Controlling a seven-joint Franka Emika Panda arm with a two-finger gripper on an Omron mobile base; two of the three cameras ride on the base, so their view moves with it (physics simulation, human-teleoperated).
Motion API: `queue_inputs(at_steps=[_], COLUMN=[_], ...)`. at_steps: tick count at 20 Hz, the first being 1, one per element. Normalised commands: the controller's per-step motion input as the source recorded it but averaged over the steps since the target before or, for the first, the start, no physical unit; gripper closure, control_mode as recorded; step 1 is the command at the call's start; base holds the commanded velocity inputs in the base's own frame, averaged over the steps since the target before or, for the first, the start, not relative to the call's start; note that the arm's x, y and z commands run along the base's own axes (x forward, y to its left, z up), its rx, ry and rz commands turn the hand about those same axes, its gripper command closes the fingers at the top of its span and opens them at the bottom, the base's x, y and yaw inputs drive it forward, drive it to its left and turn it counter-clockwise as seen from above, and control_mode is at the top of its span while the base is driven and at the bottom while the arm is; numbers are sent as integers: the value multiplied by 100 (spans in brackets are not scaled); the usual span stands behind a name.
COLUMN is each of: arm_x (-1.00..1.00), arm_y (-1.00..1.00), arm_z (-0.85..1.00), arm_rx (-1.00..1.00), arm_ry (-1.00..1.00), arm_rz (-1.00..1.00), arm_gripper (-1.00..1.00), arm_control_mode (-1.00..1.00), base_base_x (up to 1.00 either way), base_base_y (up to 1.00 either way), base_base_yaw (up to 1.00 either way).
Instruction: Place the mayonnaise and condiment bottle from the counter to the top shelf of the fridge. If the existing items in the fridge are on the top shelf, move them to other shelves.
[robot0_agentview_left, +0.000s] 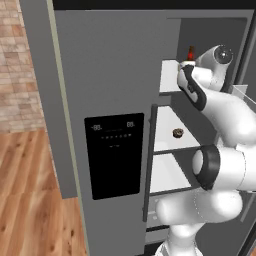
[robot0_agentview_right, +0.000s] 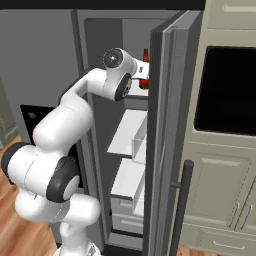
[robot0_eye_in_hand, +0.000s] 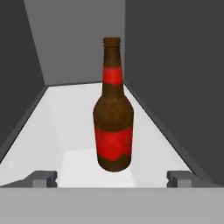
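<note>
Bottle (robot0_eye_in_hand: 113, 127) upright on top shelf (robot0_eye_in_hand: 65, 131), dead centre in hand view, between wide-spread fingers (robot0_eye_in_hand: 43, 178) at 8 and 4 o'clock. Mostly hidden behind arm in base views. Round brownish thing (robot0_agentview_left: 177, 132) on shelf (robot0_agentview_left: 167, 135) below.

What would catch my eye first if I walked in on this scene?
Probably the big white robot arm reaching deep into the open grey fridge. Right ahead of its claw, whose two tips stand wide apart, a brown bottle with red labels stands upright on the white top shelf, untouched. One shelf lower sits a small round brownish thing.
</note>
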Motion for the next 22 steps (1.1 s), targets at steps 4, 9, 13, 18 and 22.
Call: queue_inputs(at_steps=[4, 9, 13, 18, 22], arm_x=[64, 34, 20, 24, 23], arm_y=[-2, -16, -20, -2, 0], arm_z=[-6, -4, -1, -9, -14], arm_rx=[0, 0, 0, 0, 0], arm_ry=[6, 7, 3, 1, 0], arm_rz=[0, 0, 0, 0, 0], arm_gripper=[-100, -100, -100, -100, -100], arm_control_mode=[-100, -100, -100, -100, -100], base_base_x=[0, 0, 0, 0, 0], base_base_y=[0, 0, 0, 0, 0], base_base_yaw=[0, 0, 0, 0, 0])
